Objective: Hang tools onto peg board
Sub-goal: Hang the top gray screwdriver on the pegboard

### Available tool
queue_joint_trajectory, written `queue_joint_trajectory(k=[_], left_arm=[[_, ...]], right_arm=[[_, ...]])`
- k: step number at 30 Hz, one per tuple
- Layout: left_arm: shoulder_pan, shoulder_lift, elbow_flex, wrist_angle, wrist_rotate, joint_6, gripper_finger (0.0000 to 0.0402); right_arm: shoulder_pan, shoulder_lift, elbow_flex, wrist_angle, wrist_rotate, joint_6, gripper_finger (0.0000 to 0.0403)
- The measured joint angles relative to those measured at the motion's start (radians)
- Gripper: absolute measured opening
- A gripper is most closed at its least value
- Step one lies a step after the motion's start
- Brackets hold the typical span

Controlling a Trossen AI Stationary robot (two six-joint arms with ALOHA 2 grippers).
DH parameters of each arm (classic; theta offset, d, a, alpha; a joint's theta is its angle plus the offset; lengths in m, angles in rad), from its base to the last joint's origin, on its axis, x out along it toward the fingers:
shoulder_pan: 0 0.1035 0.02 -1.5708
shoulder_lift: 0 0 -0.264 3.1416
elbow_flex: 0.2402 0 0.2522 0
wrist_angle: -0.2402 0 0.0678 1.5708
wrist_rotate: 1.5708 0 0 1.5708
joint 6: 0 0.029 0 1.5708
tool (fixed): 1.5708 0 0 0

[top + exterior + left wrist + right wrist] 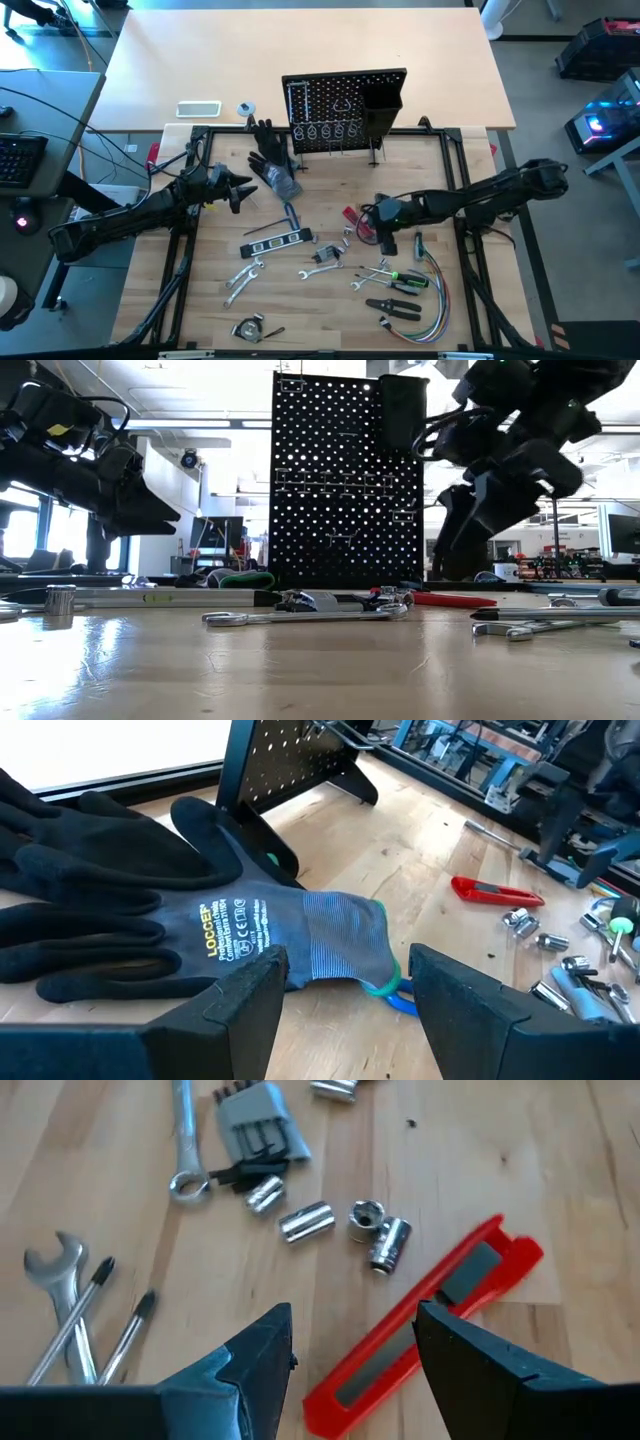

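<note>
Tools lie scattered on the table (pixel 150 300) in front of the peg board (pixel 345 105), none hung yet. The right gripper (pixel 352 1352) hovers with fingers apart just over the red tool (pixel 420 1325); it should centre on the handle and close squarely. The left gripper (pixel 345 995), also spread, sits at the glove (pixel 150 910), holding nothing.

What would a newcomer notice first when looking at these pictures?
The black peg board stands upright at the far edge of the table, with the tools still scattered flat on the wood in front of it. The left pincer hovers open beside a dark glove near the board. The right pincer is open just above a red tool, beside several small silver sockets.
</note>
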Motion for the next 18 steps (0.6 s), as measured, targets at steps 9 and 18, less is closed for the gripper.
queue_joint_trajectory(k=[9,18], left_arm=[[0.0,0.0,0.0,-0.004,-0.031,0.0,0.0204],[0.0,0.0,0.0,-0.006,-0.031,-0.001,0.0204]], right_arm=[[0.061,0.001,0.0,-0.024,0.14,-0.026,0.0206],[0.121,0.001,0.025,-0.363,0.096,0.153,0.0188]])
